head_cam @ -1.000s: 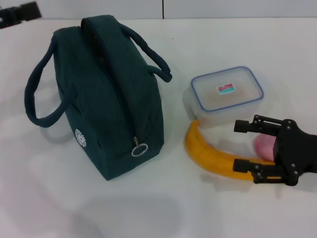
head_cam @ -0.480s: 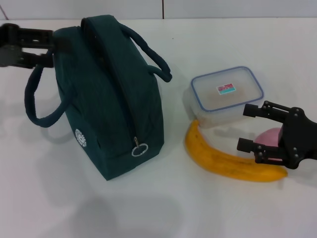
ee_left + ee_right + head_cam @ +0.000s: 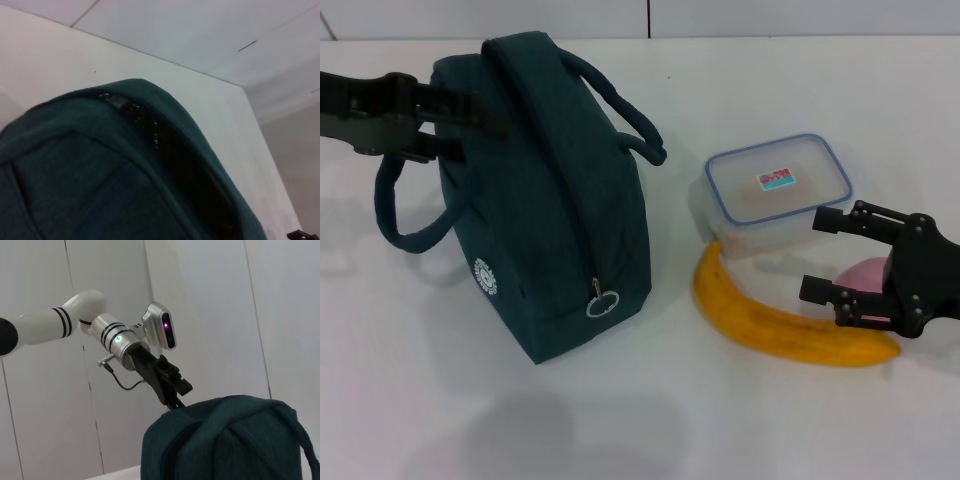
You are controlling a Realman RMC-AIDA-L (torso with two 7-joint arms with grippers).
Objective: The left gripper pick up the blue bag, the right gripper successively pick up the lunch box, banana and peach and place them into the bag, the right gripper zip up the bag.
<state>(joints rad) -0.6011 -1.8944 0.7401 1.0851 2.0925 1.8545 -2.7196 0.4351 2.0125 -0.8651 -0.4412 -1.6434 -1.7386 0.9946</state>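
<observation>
Your left gripper (image 3: 480, 125) reaches in from the robot's left, level with the bag's upper back corner, fingers apart, one finger (image 3: 470, 103) lying over the top edge and one lower against the side panel. Nothing is clamped yet. In the right wrist view the same gripper (image 3: 172, 397) angles down onto the bag's top, its arm white and silver with a green light on the wrist.

Your right gripper (image 3: 830, 255) sits low at the robot's right, fingers spread, holding nothing. The upper finger overlaps the lunch box's near corner; the lower finger lies just above the banana's right end. The peach (image 3: 865, 275) shows between the fingers, mostly hidden behind the gripper body.

The blue bag (image 3: 545, 215) stands upright on the white table (image 3: 440, 400), zipper shut, ring pull (image 3: 603, 301) hanging at the near end, both handles drooping sideways. The lunch box (image 3: 778, 190) sits well to the bag's right, lid on. The banana (image 3: 785, 325) lies in front of it, its stem end touching the box. Pale panelled wall behind the table.

Against half a second ago: the left gripper has pushed further over the bag's top. The right gripper has barely shifted. Bag, box, banana and peach are unmoved.
</observation>
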